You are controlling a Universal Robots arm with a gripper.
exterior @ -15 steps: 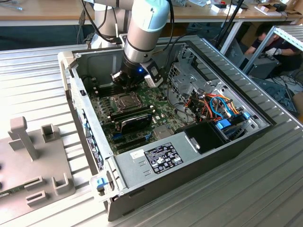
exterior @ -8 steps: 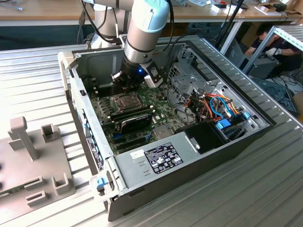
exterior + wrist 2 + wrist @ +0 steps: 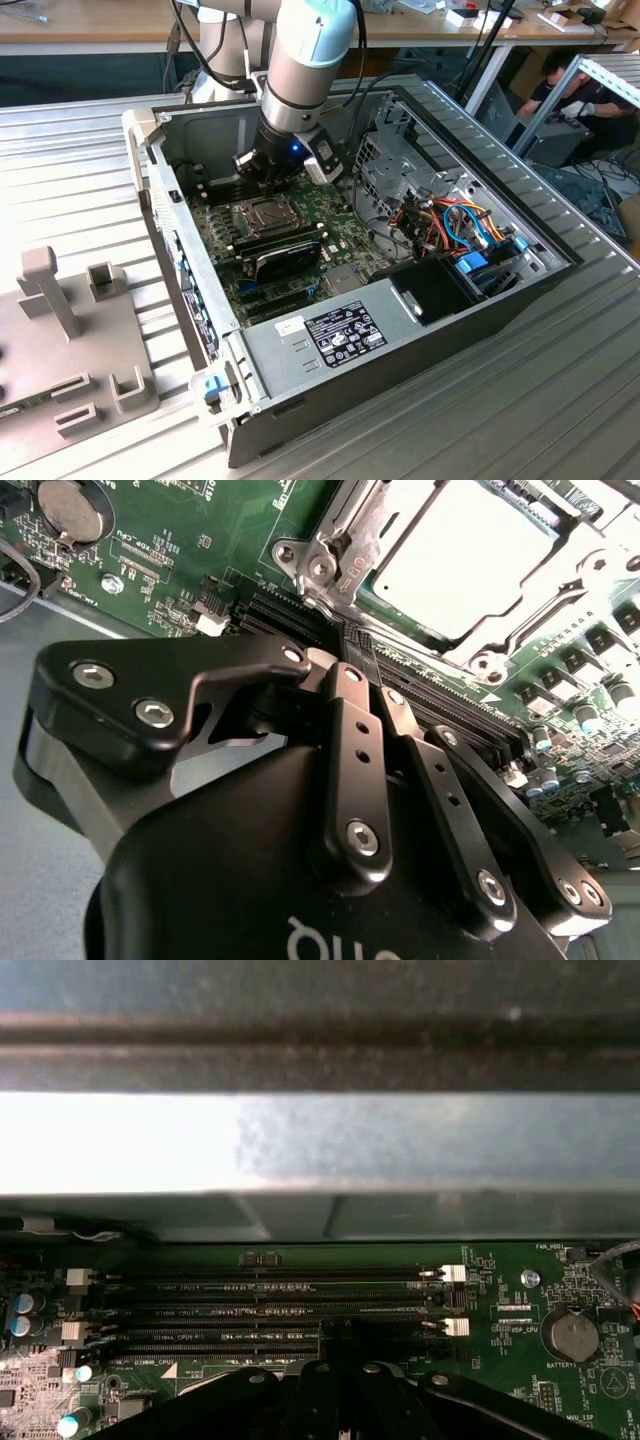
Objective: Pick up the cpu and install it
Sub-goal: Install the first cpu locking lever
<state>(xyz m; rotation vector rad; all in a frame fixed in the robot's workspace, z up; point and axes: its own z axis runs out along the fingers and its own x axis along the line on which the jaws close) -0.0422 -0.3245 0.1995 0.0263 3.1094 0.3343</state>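
Cpu (image 3: pixel 465 555) (pale silvery square) sits in socket frame (image 3: pixel 345 550)

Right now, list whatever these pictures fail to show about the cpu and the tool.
- cpu, second wrist view: the socket frame overlaps its rim and the picture's edge cuts it off, so full seating cannot be told.
- cpu, exterior view: too small to judge.
- tool, exterior view: the arm's wrist hides the board beneath it.
- memory slots, first wrist view: the tool covers their nearer part.
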